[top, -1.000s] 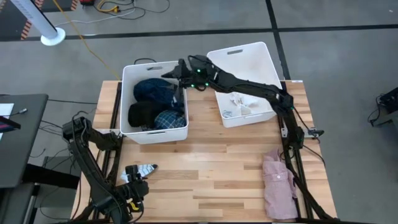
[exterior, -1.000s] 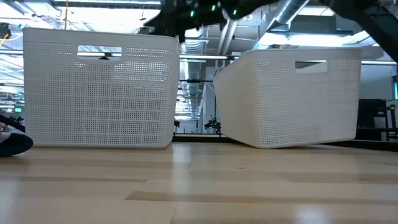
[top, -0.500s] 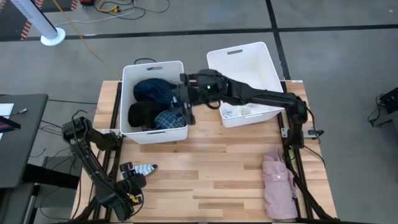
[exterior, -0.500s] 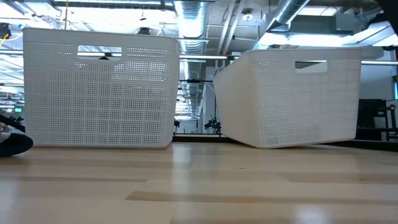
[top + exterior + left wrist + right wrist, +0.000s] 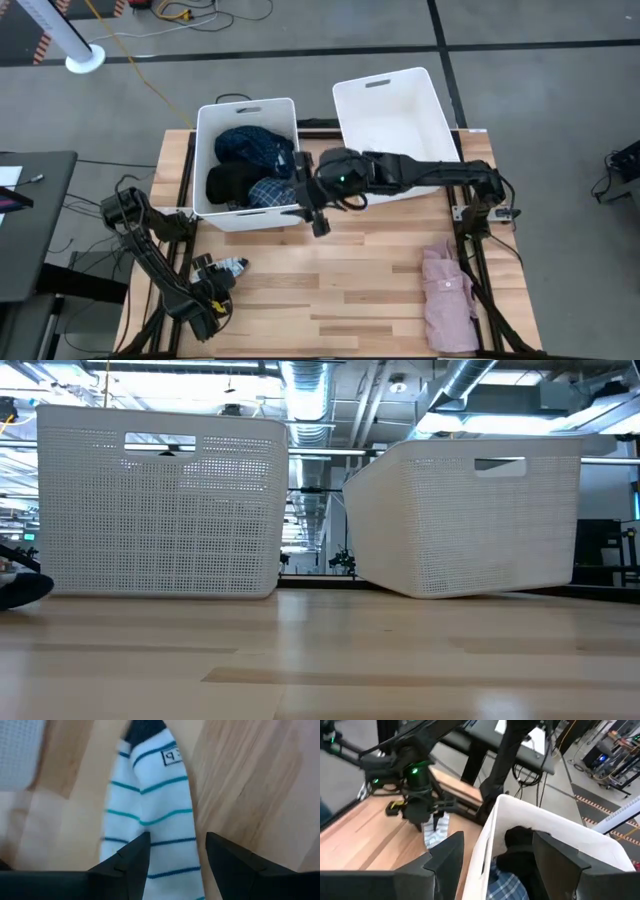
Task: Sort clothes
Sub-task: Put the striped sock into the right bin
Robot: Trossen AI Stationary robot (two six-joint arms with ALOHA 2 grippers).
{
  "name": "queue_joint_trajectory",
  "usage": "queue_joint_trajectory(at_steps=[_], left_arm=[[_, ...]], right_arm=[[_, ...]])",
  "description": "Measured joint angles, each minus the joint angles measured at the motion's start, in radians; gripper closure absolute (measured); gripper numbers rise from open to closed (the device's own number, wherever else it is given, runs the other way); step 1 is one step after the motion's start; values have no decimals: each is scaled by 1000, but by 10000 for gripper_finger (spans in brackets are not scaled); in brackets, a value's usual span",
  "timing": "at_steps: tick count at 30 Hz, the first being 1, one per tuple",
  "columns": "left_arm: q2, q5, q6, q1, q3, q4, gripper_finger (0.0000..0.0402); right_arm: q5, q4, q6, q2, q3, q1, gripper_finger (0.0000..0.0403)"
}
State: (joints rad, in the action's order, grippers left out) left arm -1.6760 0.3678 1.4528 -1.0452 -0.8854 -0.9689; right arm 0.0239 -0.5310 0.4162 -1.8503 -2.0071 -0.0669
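A blue-white striped sock (image 5: 230, 267) lies flat on the table near the near left corner; it also shows in the left wrist view (image 5: 150, 810). My left gripper (image 5: 212, 292) is open right over it, one finger above the sock itself, the other beside it. My right gripper (image 5: 312, 205) is open and empty beside the left bin's near right corner (image 5: 497, 870). The left bin (image 5: 245, 103) holds a navy patterned garment (image 5: 250, 145), a black one (image 5: 228, 183) and a blue plaid one (image 5: 272, 192). A pale pink garment (image 5: 447, 295) lies at the table's near right. My left gripper's open fingers (image 5: 132, 860) come at the striped sock from above, near one end of it. Whether they touch it I cannot tell. The sock lies flat on the table.
The right white bin (image 5: 385, 85) stands tilted at the far right, its near part hidden under my right arm. In the low view both bins (image 5: 160, 500) (image 5: 470, 520) stand across the far side, with bare wood in front of them.
My right gripper has gone from above the left bin's far right corner toward the table's near edge, along the bin's right wall, and has turned toward the near left. It stays open and empty. The striped sock has stayed where it was.
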Motion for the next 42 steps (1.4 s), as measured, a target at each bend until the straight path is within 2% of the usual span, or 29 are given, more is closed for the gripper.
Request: queue_joint_trajectory(at_steps=[4,6,9,11,19,32,38,42], left_arm=[[6,-7,-7,5,44,69,252],[5,-8,-17,6,53,84,288],[4,-4,-42,6,53,92,363],[3,3,-53,6,54,91,389],[-1,48,-81,7,23,56,400],[-1,191,-156,9,-190,-147,401],[-1,268,-183,9,-283,-228,401],[0,337,-185,9,-345,-300,401]], right_arm=[[-45,-51,4,0,0,-37,154],[-78,-79,4,0,0,-57,154],[-122,-117,4,0,0,-90,154],[-136,-143,4,0,0,-111,154],[-169,-225,-8,0,0,-196,154],[-168,-306,-73,-2,0,-282,154],[-167,-279,-84,-5,67,-303,154],[-164,-185,-95,-3,142,-314,154]])
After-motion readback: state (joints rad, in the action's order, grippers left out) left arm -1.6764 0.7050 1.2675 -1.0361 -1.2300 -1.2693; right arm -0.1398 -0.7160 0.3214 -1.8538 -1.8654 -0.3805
